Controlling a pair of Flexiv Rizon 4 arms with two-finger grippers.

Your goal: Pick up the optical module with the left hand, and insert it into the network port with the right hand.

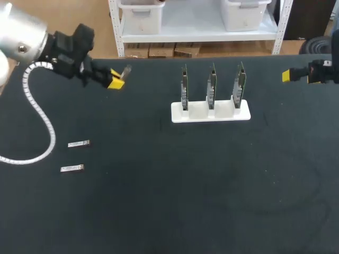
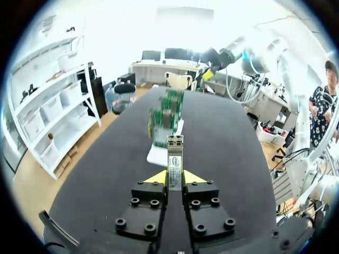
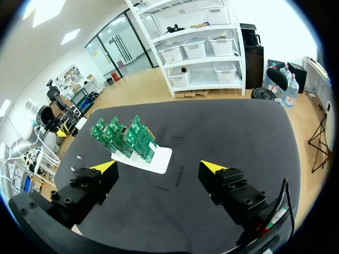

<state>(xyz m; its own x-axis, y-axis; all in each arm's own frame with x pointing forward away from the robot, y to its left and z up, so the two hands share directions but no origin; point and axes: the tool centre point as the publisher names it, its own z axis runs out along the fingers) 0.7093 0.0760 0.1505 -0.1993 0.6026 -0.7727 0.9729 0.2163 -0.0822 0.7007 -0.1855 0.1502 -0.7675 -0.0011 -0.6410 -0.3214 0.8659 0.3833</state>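
My left gripper [image 1: 116, 80] hangs above the table's far left, shut on a silver optical module [image 1: 126, 71] that sticks out past its yellow tips. In the left wrist view the module [image 2: 175, 157] stands clamped between the two fingers of the gripper [image 2: 175, 177] and points toward the circuit boards [image 2: 165, 114]. Three green boards with network ports [image 1: 212, 84] stand upright in a white holder [image 1: 211, 112] at the table's middle back. My right gripper [image 1: 288, 75] is at the far right edge, open with nothing between its fingers [image 3: 159, 168]. The boards [image 3: 125, 137] lie ahead of it.
Two more silver modules, one [image 1: 79, 143] and another [image 1: 72, 168], lie flat on the black table [image 1: 185, 185] at the left. A white coiled cable [image 1: 39, 116] hangs from my left arm over the table's left side.
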